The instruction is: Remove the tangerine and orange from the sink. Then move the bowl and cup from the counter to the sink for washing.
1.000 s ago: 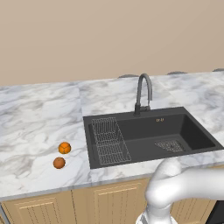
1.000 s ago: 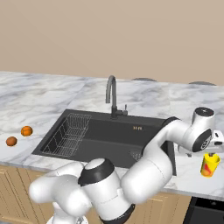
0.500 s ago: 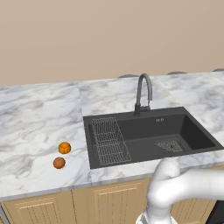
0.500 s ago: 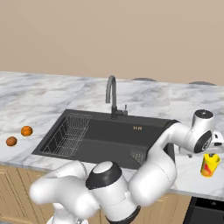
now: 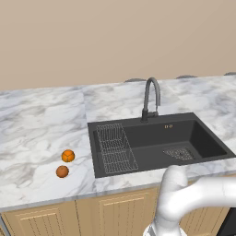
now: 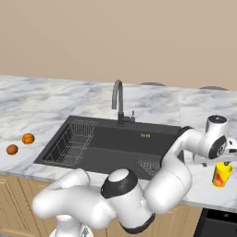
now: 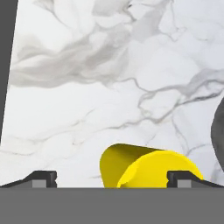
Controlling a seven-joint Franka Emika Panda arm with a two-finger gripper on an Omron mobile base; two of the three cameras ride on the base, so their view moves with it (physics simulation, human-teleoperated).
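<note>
The fingers (image 7: 43,178) stand wide apart, clamped on nothing, above the counter (image 7: 109,74). The cup (image 7: 146,168) stands upright between them, nearer the right-hand tip. In the right base view the gripper (image 6: 227,157) hangs just over the cup (image 6: 221,174), right of the sink (image 6: 115,146). The sink holds a wire rack (image 5: 115,147). Two fruits (image 5: 67,156) lie on the counter left of it.

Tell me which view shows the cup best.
The right base view: the whole yellow cup stands upright on the counter right of the sink, below the wrist. The hand view shows just its upper part, cut off at the bottom edge between the pincer fingertips.
</note>
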